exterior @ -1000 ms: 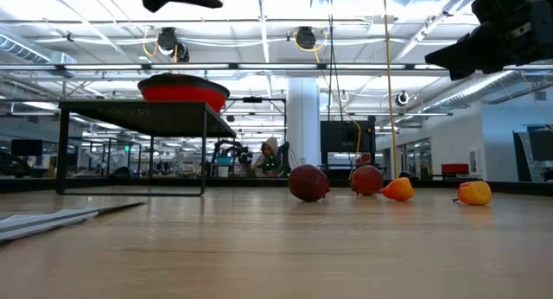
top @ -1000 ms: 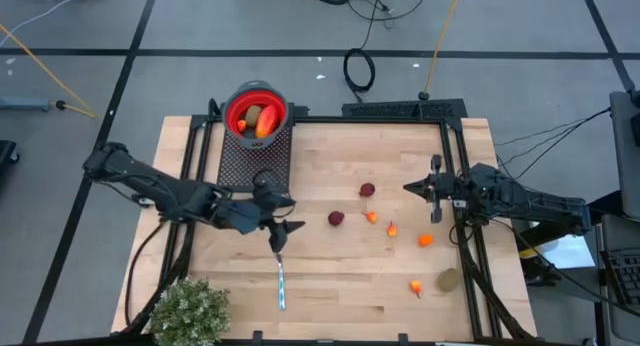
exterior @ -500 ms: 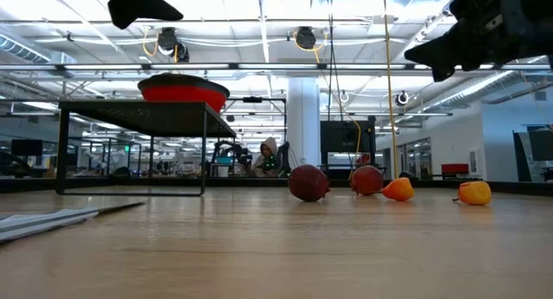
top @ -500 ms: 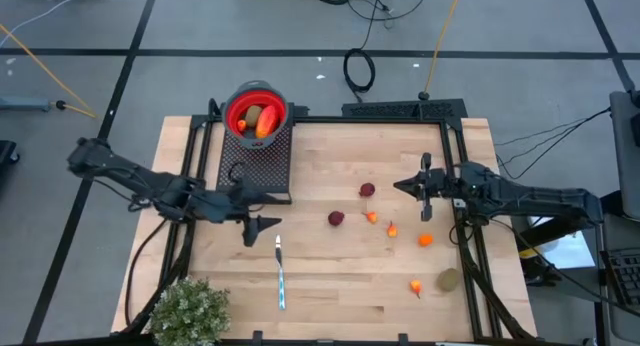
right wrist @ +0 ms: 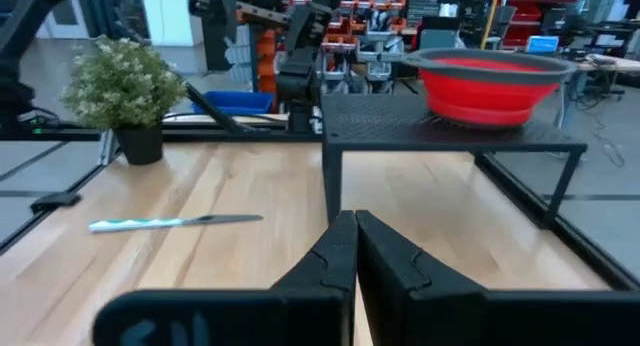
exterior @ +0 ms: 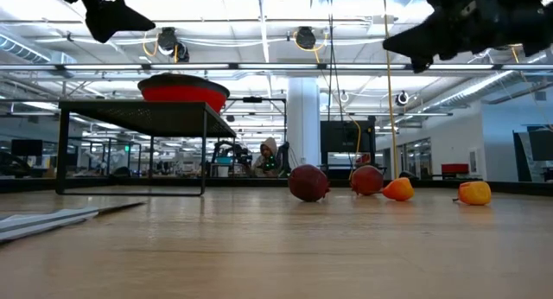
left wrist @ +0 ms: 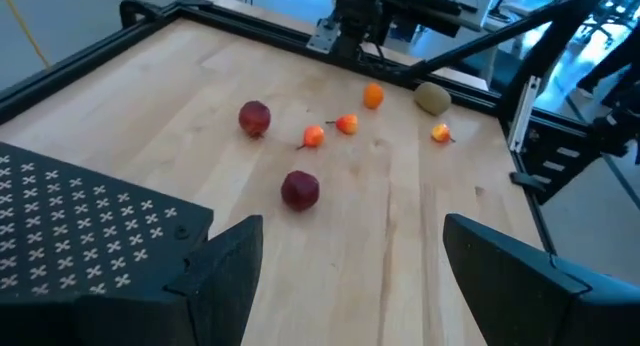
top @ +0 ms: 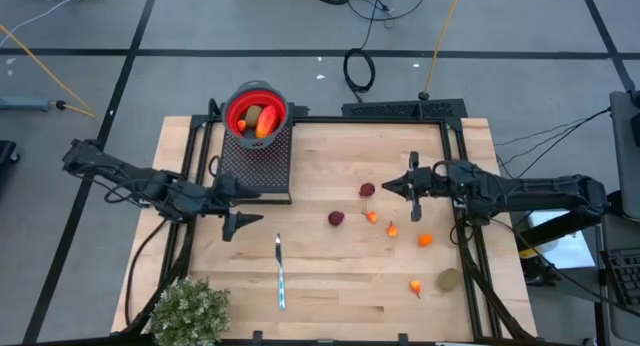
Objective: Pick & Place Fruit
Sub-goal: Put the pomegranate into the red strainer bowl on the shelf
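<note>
The left gripper (top: 240, 223) hovers empty with fingers spread beside the rack (top: 254, 162) carrying the red bowl (top: 256, 110) — three fruits rest inside — while the right gripper (top: 398, 184), clenched empty, hangs near a dark red ball (top: 367, 190).

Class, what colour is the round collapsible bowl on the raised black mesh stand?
Red with a grey rim: the round bowl shows best in the high view.

Wooden table (top: 340, 286): fruit (top: 336, 218), knife (top: 280, 274), plant (top: 188, 311)
</note>
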You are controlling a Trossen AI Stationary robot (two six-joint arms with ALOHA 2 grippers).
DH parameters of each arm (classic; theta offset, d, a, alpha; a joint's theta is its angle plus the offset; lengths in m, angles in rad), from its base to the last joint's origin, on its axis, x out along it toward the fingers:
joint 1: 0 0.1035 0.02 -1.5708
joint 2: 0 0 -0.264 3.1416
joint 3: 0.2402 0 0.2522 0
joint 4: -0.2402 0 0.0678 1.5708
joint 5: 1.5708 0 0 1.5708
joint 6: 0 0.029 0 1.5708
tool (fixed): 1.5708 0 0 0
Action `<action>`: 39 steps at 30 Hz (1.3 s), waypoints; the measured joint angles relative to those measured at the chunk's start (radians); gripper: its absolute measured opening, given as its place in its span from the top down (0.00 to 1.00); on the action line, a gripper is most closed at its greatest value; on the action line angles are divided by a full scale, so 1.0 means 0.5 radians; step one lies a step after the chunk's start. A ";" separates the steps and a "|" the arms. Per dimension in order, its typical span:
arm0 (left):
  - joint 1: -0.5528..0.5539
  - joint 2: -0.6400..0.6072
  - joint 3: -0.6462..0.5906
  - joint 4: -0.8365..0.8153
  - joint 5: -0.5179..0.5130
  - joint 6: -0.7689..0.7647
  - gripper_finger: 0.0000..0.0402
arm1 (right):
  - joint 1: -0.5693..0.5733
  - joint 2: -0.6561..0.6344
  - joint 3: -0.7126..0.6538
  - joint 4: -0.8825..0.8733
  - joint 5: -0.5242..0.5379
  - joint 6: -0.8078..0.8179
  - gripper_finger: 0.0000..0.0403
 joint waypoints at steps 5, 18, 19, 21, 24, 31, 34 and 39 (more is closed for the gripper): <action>-0.001 -0.147 -0.121 0.031 0.005 0.065 0.23 | 0.027 0.172 0.189 -0.114 0.066 -0.003 1.00; 0.000 -0.504 -0.405 0.105 0.132 0.200 0.23 | 0.143 0.636 0.709 -0.568 0.067 -0.005 1.00; 0.000 -0.528 -0.422 0.117 0.154 0.220 0.23 | 0.150 0.672 0.742 -0.581 0.068 -0.006 1.00; -0.001 -0.576 -0.458 0.164 0.190 0.256 0.23 | 0.163 0.740 0.810 -0.656 0.073 -0.006 1.00; -0.001 -0.644 -0.504 0.190 0.227 0.304 0.23 | 0.186 0.846 0.930 -0.816 0.156 -0.005 1.00; 0.000 -0.763 -0.591 0.186 0.226 0.351 0.23 | 0.201 1.053 1.172 -1.131 0.218 -0.006 1.00; 0.000 -0.812 -0.636 0.186 0.226 0.351 0.23 | 0.200 1.137 1.265 -1.244 0.217 -0.006 1.00; 0.000 -0.881 -0.674 0.182 0.226 0.396 0.23 | 0.200 1.266 1.393 -1.401 0.216 -0.050 1.00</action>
